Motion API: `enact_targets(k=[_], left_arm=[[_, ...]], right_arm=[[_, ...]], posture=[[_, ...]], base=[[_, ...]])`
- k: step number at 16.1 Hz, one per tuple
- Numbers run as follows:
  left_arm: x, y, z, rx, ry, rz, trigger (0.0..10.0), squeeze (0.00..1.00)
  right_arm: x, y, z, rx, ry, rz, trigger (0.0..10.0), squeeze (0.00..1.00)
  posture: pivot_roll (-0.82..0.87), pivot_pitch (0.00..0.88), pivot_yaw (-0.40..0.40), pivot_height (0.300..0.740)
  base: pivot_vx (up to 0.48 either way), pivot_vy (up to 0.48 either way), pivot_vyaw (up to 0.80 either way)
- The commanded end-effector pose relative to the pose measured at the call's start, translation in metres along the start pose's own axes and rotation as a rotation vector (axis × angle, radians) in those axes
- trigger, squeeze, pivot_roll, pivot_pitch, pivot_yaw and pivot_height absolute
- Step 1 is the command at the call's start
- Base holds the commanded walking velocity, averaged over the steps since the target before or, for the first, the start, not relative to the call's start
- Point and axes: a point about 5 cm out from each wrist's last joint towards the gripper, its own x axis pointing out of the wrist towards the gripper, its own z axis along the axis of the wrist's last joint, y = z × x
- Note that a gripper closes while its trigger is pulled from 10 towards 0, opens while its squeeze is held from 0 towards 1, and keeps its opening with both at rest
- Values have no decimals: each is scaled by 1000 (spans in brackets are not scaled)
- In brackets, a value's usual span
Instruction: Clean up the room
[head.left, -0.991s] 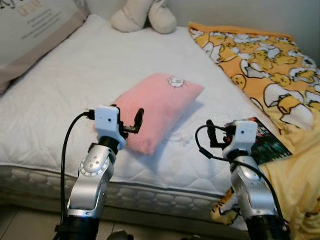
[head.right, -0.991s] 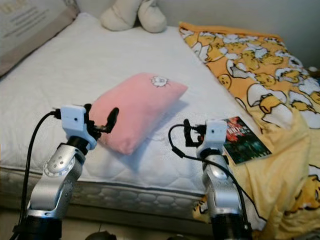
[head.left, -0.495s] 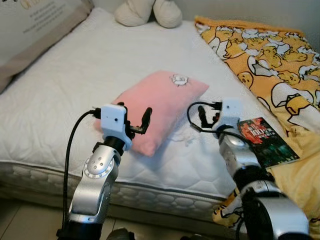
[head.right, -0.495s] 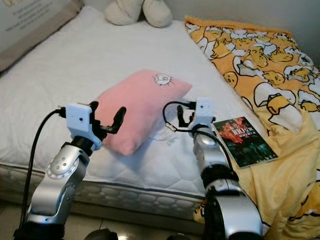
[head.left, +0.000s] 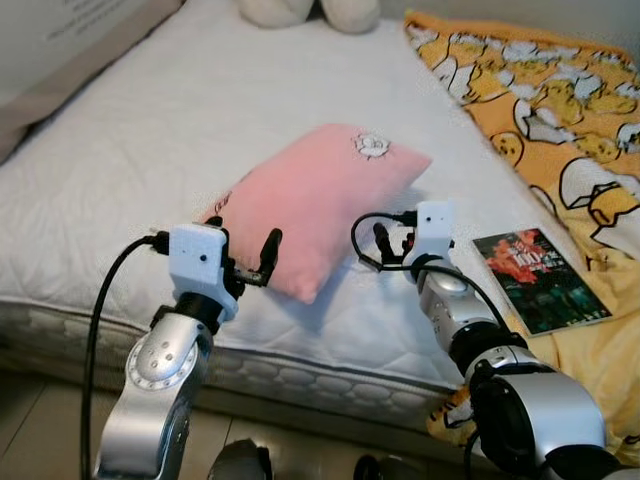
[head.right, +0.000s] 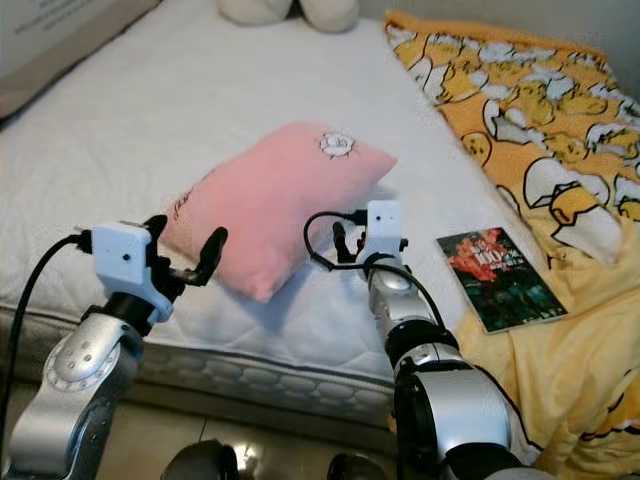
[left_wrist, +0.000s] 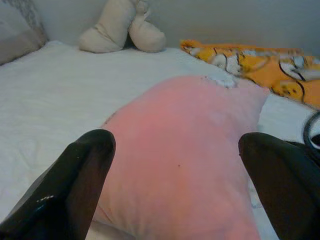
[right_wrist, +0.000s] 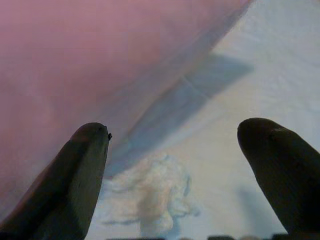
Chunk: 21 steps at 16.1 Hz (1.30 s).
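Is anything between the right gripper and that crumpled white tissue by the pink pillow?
Nothing visible. The right gripper has its jaws open over the crumpled tissue on the mattress. The pink pillow lies just beside the tissue, close to one finger, so it could get brushed.

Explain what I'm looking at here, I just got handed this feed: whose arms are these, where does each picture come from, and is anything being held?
The two wide pictures come from a stereo camera on a humanoid robot's head, looking down at a bed with a white mattress. The silver arms are the robot's own. The other two pictures come from cameras on its wrists, looking along each gripper's two black fingers.

On the mattress lie a pink pillow, a book with a dark cover, a yellow blanket with an egg-cartoon print and a cream plush toy at the far end.

The left gripper is open at the pillow's near corner. The right gripper is open over the sheet beside the pillow, above a small crumpled white scrap. Neither holds anything.
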Motion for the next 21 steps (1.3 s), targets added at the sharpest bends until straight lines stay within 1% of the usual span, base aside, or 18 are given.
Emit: enact_targets(k=[1,3,5,8,10,11,12,13,15,16,17,21], left_arm=[[-4,-2,2,-1,13,-22,10000,0],[-9,-1,4,2,25,-19,10000,0],[-12,-2,4,4,36,-20,10000,0],[-14,-2,6,3,45,-20,10000,0],[-15,-3,7,0,52,-17,10000,0],[-16,-4,7,-1,53,-15,10000,0],[-16,-4,7,-1,54,-15,10000,0],[-15,-5,7,-5,55,-13,10000,0],[-14,-6,7,-6,56,-16,10000,0],[-14,-6,7,-6,56,-17,10000,0],[-13,-7,7,-7,57,-21,10000,0],[-11,-9,6,-9,57,-29,10000,0]], right_arm=[[1,-4,1,-16,5,-14,10000,0],[0,-8,-3,-27,29,-31,10000,0],[-3,-9,-15,-5,91,-39,10000,0],[-4,-1,-23,-28,138,4,10000,0],[-4,9,-25,-105,159,59,10000,0],[-4,11,-27,-119,171,72,10000,0],[-5,12,-28,-122,181,78,10000,0],[-7,14,-36,-133,222,82,10000,0],[-7,14,-38,-134,231,84,10000,0],[-7,14,-38,-139,231,78,2392,0],[-8,15,-39,-137,234,83,0,0],[-8,17,-39,-175,219,94,0,0]], posture=[[311,185,-33,726],[320,199,-26,726],[324,209,-25,726],[327,218,-27,726],[331,223,-30,726],[333,224,-32,726],[333,224,-32,726],[332,223,-38,726],[330,222,-37,726],[328,220,-36,726],[323,217,-35,726],[321,209,-35,726]], base=[[0,0,0],[0,0,0],[0,0,0],[0,0,0],[0,0,0],[0,0,0],[0,0,0],[0,0,0],[0,0,0],[0,0,0],[0,0,0],[0,0,0]])
